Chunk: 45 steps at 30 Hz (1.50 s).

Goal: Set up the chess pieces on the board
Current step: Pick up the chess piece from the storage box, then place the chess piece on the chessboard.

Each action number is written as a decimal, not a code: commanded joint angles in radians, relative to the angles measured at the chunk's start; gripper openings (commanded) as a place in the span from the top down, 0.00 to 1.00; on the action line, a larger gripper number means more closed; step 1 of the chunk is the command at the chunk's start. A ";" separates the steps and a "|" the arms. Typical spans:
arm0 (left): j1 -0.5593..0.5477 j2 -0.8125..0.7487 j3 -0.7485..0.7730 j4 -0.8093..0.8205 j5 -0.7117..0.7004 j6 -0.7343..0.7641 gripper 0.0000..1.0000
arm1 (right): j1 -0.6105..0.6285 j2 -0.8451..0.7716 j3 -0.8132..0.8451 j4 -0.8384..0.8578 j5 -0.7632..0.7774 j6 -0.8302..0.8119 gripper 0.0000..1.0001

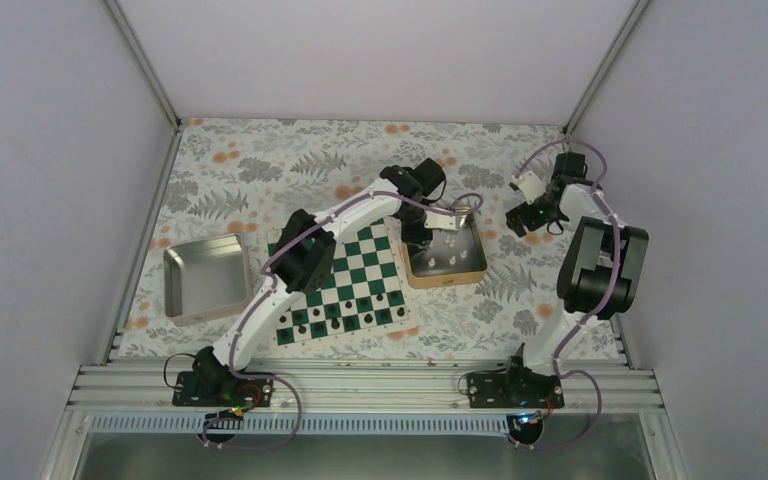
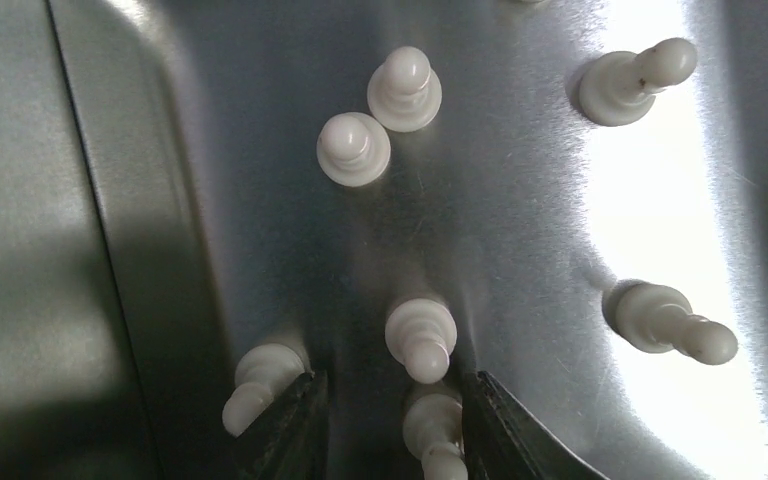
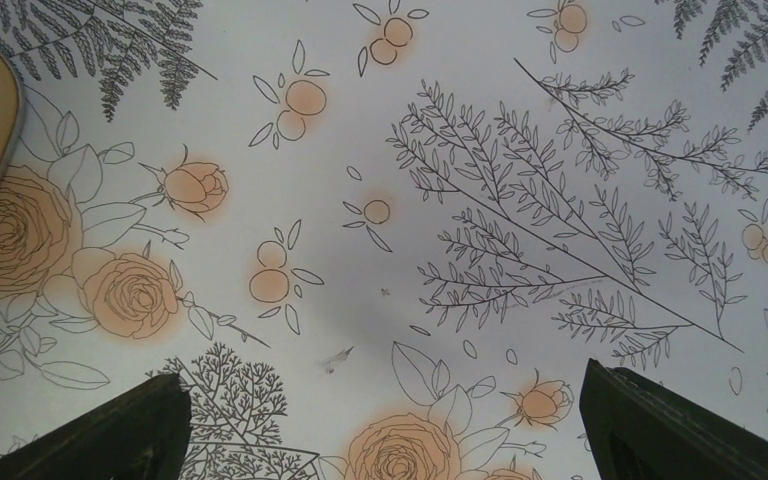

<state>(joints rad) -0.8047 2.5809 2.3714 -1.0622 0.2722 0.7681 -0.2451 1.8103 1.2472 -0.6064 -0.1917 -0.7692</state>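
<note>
Straddling a chess piece ungripped, the left tool stands half-open; the right tool wide, empty.

We look down over the table from above and behind the arm bases. Our left wrist view sits very close above the tin floor; our right wrist view faces the table close by, the tin's corner at its left edge

Even bright light, harsh glare on tin
</note>
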 commanded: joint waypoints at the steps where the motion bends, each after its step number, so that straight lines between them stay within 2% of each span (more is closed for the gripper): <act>1: -0.004 0.006 0.045 -0.029 -0.003 0.016 0.67 | -0.014 0.018 -0.009 0.005 -0.017 -0.015 0.00; 8: -0.005 0.009 0.057 -0.036 -0.006 0.022 0.81 | -0.014 0.020 -0.006 0.001 -0.018 -0.016 0.00; 15: -0.008 0.012 0.072 -0.041 -0.012 0.025 0.92 | -0.015 0.018 -0.004 -0.005 -0.018 -0.019 0.00; 25: -0.026 -0.025 0.140 -0.075 -0.046 0.025 0.94 | -0.016 0.013 0.000 -0.008 -0.020 -0.020 0.00; 30: -0.030 -0.095 0.117 -0.101 -0.083 0.017 0.94 | -0.015 0.010 0.000 -0.014 -0.021 -0.019 0.00; 33: -0.020 -0.171 0.025 -0.095 -0.112 0.005 0.94 | -0.015 0.003 0.001 -0.017 -0.023 -0.021 0.00; 38: 0.016 -0.396 -0.334 0.051 -0.183 -0.017 0.94 | -0.015 -0.001 0.004 -0.019 -0.026 -0.021 0.00; 45: 0.131 -0.661 -0.699 0.190 -0.211 -0.085 0.94 | -0.016 -0.004 0.008 -0.027 -0.024 -0.019 0.00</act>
<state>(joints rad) -0.7418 2.0319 1.8381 -0.9806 0.0986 0.7376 -0.2512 1.8210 1.2457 -0.6235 -0.1986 -0.7815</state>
